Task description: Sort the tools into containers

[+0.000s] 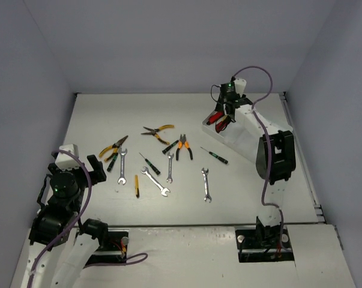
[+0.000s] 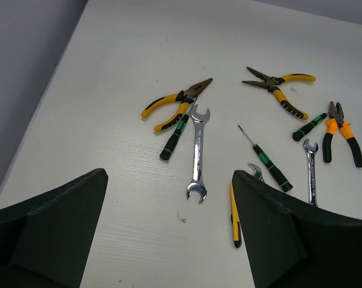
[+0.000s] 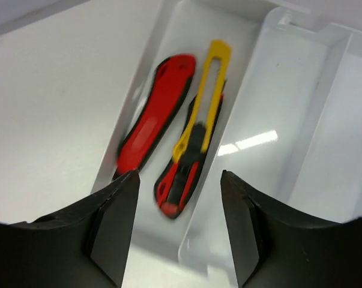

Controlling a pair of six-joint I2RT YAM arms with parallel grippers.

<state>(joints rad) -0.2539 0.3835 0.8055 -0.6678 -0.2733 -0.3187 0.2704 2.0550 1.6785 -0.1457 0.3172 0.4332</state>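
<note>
The white tray [image 1: 244, 129] stands at the back right. Its leftmost compartment [image 3: 159, 78] holds a red utility knife [image 3: 153, 117], a yellow one [image 3: 205, 105] and a red-black one [image 3: 179, 180]; they also show in the top view [image 1: 220, 120]. My right gripper [image 3: 179, 231] hangs open and empty just above them [image 1: 223, 116]. My left gripper [image 2: 168, 240] is open and empty over bare table, left of the loose tools [image 1: 78, 161]. A silver wrench [image 2: 198, 153] and a yellow knife [image 2: 235, 216] lie closest ahead of it.
Loose on the table: yellow pliers [image 1: 113, 147], more pliers [image 1: 158, 133], orange pliers [image 1: 184, 147], several wrenches such as the right one [image 1: 206, 184], four screwdrivers, one at the right [image 1: 214, 155], and the yellow knife [image 1: 136, 186]. Walls enclose the table on the left, back and right.
</note>
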